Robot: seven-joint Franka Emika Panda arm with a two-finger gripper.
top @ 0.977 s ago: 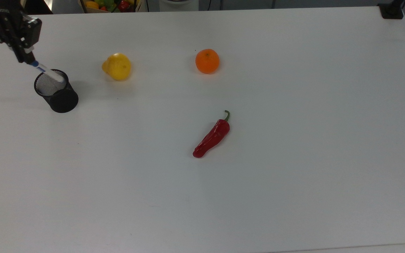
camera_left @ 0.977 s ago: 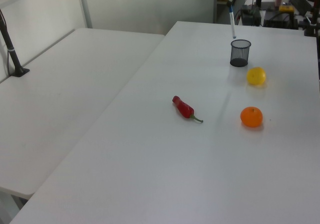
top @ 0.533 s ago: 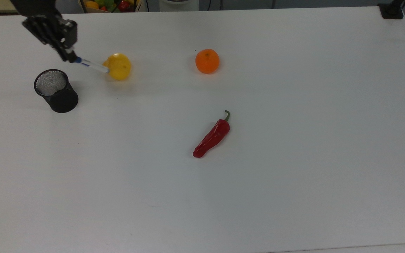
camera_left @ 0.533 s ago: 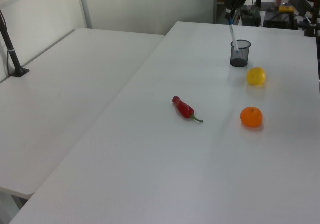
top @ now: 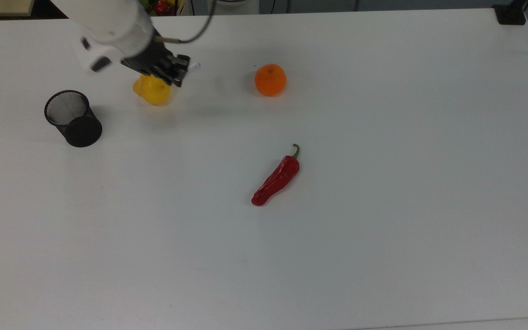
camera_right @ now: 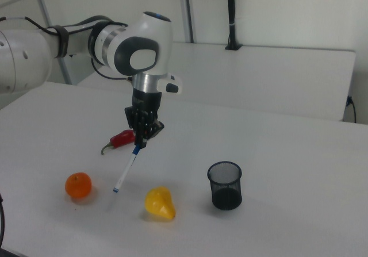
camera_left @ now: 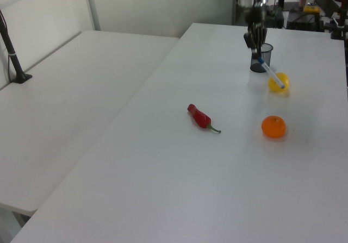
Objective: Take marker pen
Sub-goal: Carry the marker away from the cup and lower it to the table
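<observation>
While one black mesh cup [camera_right: 225, 185], one yellow lemon [camera_right: 158, 203], one orange fruit [camera_right: 78, 185] and one red chilli [camera_right: 122, 138] rest on the white table [camera_right: 299, 165] below me, my gripper [camera_right: 141, 140] points downward above them, clamped on the single white-barrelled blue-capped marker pen [camera_right: 126, 171], which slants down from my jaws.

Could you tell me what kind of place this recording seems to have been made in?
Probably a robotics lab: a Franka arm's gripper holds a marker pen above a plain white table, with staged props, a mesh pen cup and a red chilli.
</observation>
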